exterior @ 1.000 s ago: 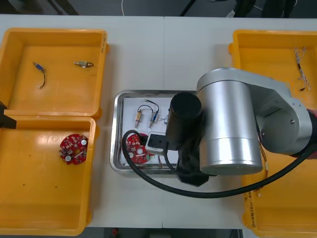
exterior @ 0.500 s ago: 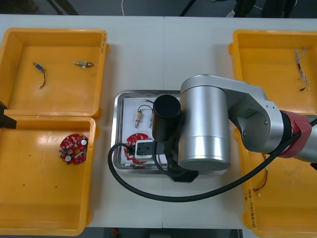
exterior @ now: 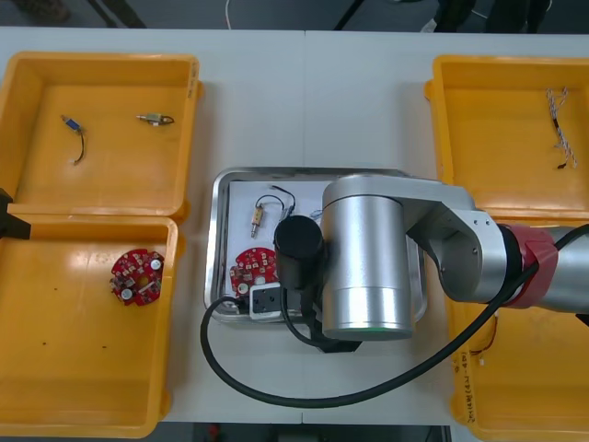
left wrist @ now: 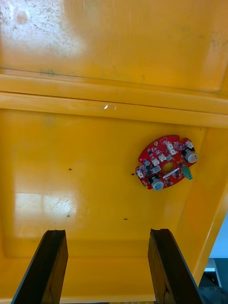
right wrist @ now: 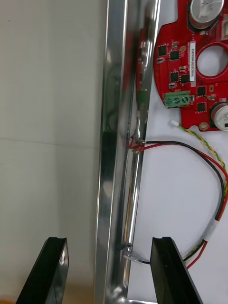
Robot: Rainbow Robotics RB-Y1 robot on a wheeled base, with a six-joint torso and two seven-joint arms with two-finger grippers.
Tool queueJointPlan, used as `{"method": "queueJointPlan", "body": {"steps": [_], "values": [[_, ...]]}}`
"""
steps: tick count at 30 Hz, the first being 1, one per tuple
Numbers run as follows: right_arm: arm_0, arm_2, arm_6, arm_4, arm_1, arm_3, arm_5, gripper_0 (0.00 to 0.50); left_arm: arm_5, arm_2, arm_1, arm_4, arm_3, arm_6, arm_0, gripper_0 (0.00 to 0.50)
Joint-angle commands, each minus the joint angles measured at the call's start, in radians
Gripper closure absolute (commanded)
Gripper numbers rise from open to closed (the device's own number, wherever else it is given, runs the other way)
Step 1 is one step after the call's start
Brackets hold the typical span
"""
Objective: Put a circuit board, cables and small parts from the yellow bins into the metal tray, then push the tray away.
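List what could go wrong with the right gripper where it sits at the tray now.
1. The right gripper is open astride the metal tray's rim. Its inner finger stands by the red and yellow cable, so a push might snag or drag the cable.
2. The circuit board lies close to that rim and could get knocked if the finger slides along it.
The left gripper hangs open over a yellow bin.

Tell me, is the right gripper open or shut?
Open. On the right gripper, the fingers stand apart, one either side of the metal tray rim.
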Motion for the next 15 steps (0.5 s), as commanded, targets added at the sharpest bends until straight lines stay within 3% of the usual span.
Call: {"method": "queueJointPlan", "body": {"steps": [1,6,15], "values": [[0.012,0.016,0.003,0.037,0.029,-0.004,-0.027,0.000,-0.010,0.031,0.047,0.008,-0.023,-0.080,0.017,0.000],[0.026,0.060,-0.006,0.092,0.043,0.010,-0.049,0.000,-0.010,0.031,0.047,0.008,-0.023,-0.080,0.017,0.000],[0.044,0.082,-0.018,0.106,0.080,0.098,-0.096,0.000,-0.010,0.031,0.047,0.008,-0.023,-0.080,0.017,0.000]]}}
